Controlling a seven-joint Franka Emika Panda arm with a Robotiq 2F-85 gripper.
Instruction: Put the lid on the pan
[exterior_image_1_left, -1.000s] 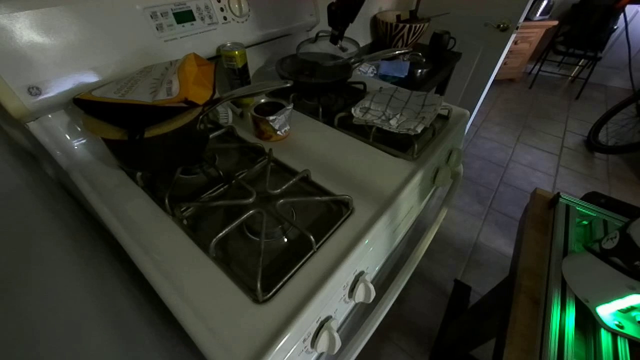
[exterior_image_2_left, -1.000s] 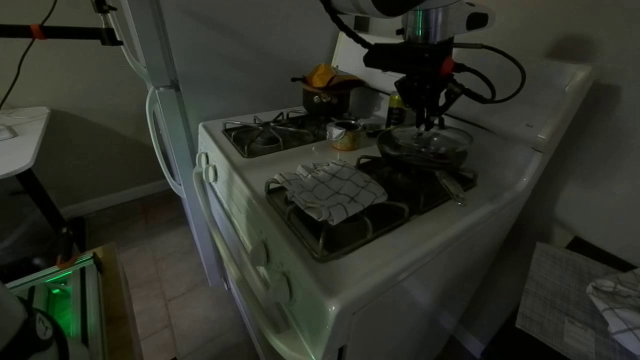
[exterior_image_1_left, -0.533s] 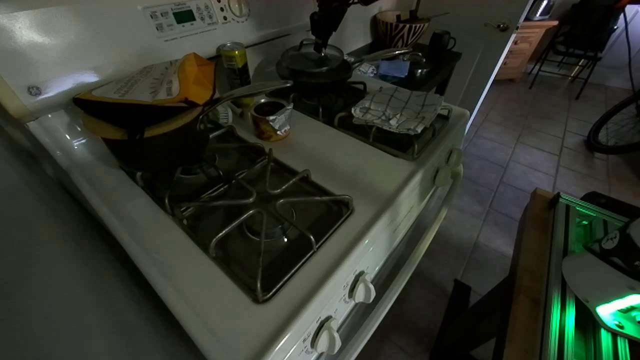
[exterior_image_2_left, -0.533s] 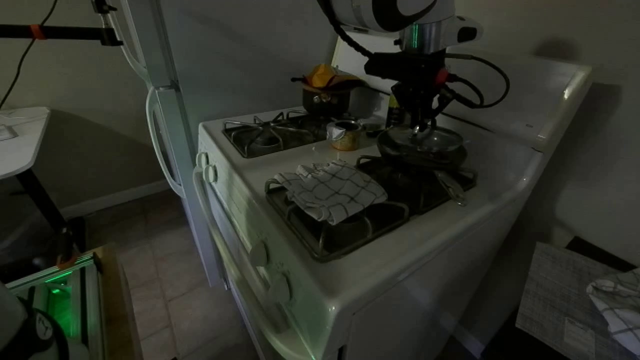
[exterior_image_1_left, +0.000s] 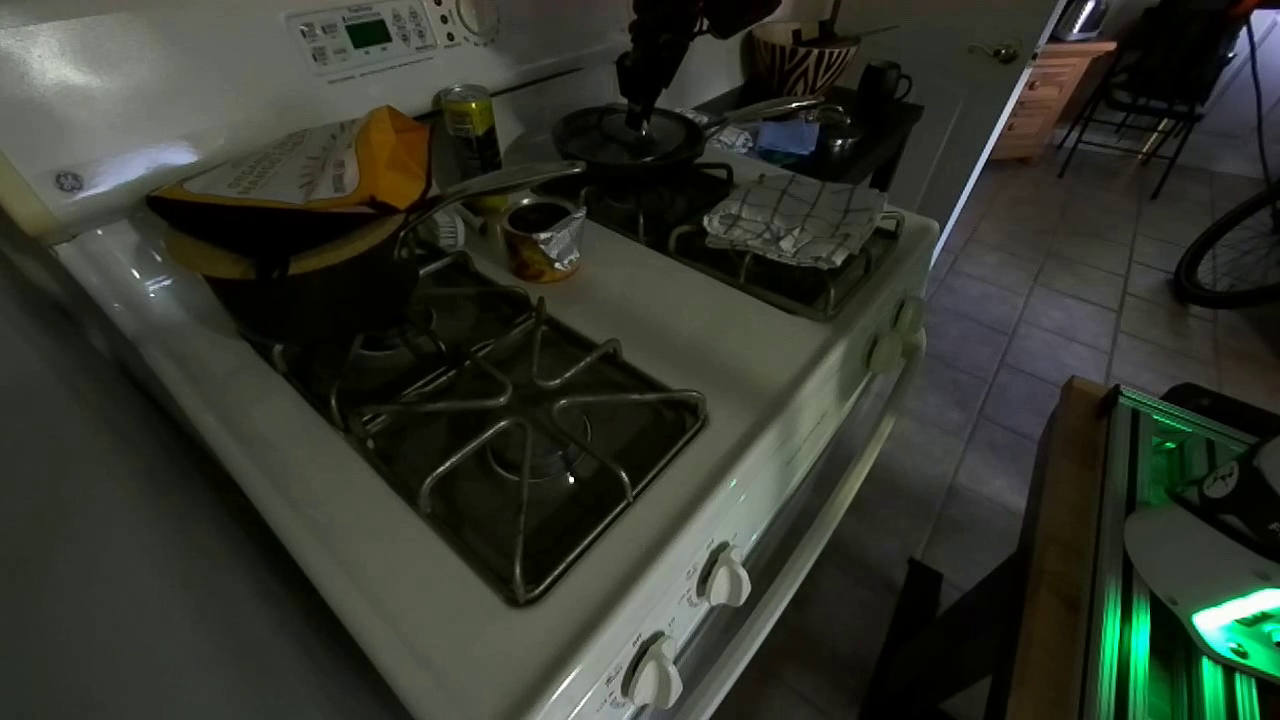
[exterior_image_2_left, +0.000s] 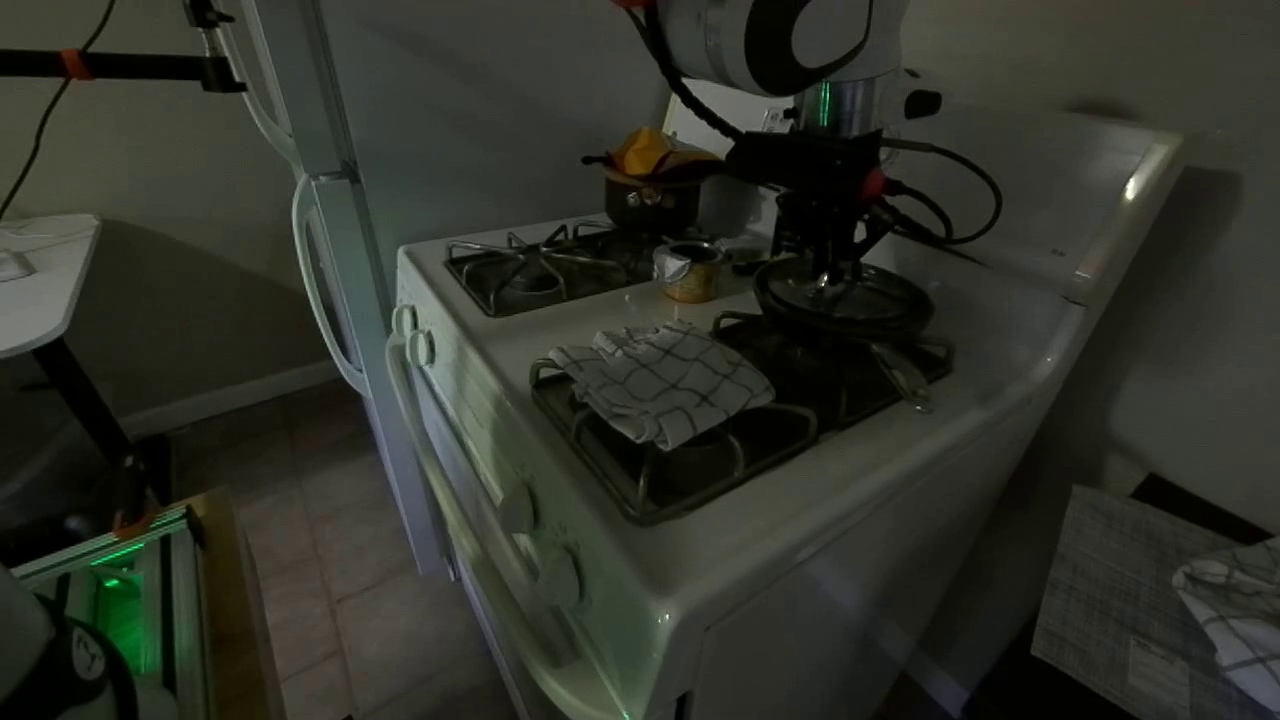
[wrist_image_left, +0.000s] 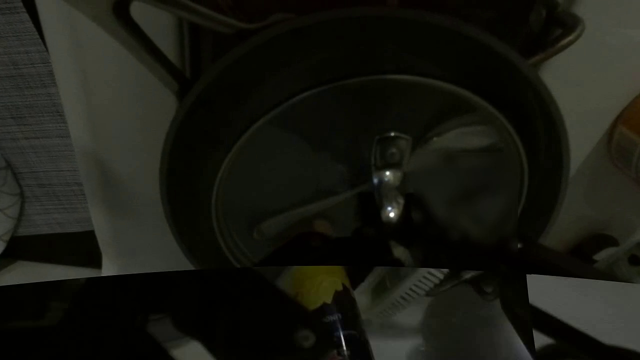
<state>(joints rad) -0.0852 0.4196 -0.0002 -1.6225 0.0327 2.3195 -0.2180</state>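
Note:
The black frying pan sits on the far burner; in an exterior view it also shows, its handle pointing toward the camera. The glass lid with a metal rim lies level at the pan's top. In the wrist view the lid shows inside the outline of the pan's rim. My gripper is shut on the lid's shiny handle, pointing down over the pan, also in both exterior views. Whether the lid rests fully on the pan is too dark to tell.
A checkered cloth lies on the front grate. An opened tin and a yellow-topped can stand near the pan. A dark pot with a yellow bag on it stands on another burner. A patterned bowl stands beyond the stove.
My gripper, holding the lid, has moved sideways over the pan and then down. The lid was above and offset from the pan and is now at its rim.

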